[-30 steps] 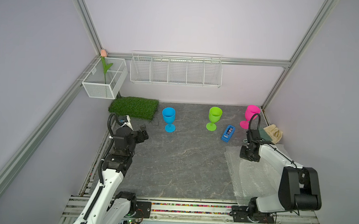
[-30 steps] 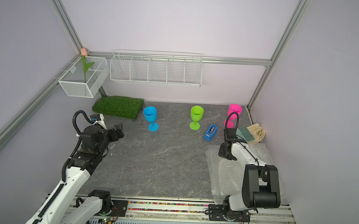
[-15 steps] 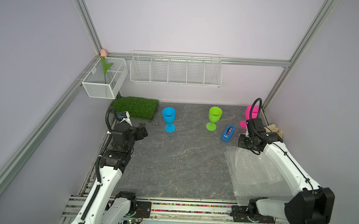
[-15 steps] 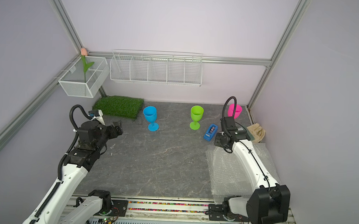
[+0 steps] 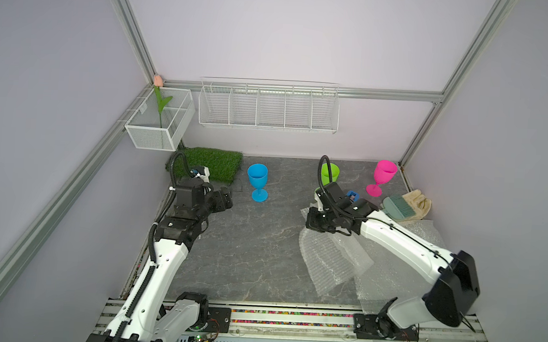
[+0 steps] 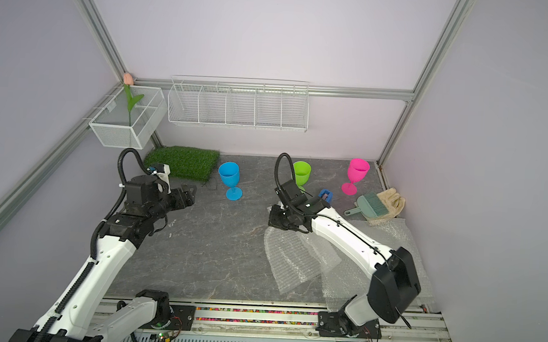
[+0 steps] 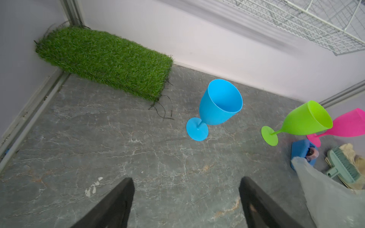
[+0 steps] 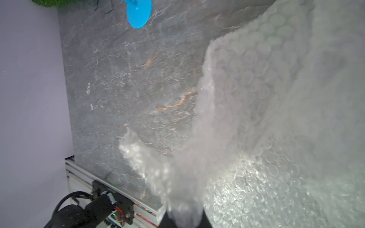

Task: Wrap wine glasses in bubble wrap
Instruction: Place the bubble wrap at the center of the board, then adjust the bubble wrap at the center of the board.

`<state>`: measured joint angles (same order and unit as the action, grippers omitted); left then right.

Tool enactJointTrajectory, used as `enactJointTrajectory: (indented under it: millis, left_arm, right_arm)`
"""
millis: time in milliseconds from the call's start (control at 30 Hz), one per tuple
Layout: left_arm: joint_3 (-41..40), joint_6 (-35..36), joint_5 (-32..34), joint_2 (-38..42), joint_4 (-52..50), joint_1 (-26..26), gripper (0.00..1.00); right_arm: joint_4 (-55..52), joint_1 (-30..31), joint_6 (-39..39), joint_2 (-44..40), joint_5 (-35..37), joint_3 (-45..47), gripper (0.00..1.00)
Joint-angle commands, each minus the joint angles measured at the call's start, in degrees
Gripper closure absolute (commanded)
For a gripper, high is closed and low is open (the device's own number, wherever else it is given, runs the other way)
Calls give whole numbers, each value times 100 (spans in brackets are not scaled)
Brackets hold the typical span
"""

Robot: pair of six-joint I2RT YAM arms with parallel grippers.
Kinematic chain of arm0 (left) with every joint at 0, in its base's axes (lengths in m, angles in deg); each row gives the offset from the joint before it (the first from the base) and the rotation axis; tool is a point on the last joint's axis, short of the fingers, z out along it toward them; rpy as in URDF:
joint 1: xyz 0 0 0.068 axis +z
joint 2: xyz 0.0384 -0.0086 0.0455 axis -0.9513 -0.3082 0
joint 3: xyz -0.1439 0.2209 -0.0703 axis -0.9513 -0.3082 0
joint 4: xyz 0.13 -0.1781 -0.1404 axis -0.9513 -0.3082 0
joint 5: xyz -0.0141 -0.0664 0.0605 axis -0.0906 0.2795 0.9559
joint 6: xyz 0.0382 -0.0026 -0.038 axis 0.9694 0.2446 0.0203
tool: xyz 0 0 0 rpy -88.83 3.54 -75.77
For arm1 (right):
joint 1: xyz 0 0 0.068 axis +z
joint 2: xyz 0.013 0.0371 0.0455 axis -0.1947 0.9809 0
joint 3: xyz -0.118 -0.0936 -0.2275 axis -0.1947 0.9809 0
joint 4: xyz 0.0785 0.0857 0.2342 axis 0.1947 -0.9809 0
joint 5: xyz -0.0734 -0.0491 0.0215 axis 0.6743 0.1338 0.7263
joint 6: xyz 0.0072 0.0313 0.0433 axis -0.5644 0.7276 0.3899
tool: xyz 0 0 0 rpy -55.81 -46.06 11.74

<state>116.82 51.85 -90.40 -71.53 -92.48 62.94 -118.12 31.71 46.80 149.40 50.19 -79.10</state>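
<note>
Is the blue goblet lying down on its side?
No, the sky blue goblet stands upright on its round foot on the grey table.

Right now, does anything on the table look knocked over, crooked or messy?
Nothing is tipped: the blue cup, green cup and pink cup stand upright. The only untidy thing is one bubble wrap sheet, bunched and hanging, pinched in the right gripper.
</note>
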Motion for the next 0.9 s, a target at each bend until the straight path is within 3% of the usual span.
enactJointTrajectory:
  millis: [0,33,133,200,333,567,867]
  left_arm:
    - [49,-139,-417,51,-356,-54,16]
    - [-8,-217,-495,69,-356,-69,16]
    - [-202,-463,-677,80,-356,-133,17]
    - [-291,-612,-679,50,-406,-257,17]
    - [-432,-871,-409,-141,-523,-746,20]
    - [-740,-1617,-220,-977,-274,-1688,28]
    - [-1141,-2314,-605,-1877,249,-2137,33]
  right_arm:
    - [1017,302,603,655,-290,-485,92]
    - [1154,360,640,849,-349,-630,88]
    - [1371,409,564,1518,-899,-1225,57]
    - [913,409,225,1767,-905,-1633,50]
    - [-154,308,-832,1856,-415,-1910,45]
    - [-1673,267,-2573,1846,1189,-1656,39]
    - [-1732,262,-3103,2226,1503,-1198,29]
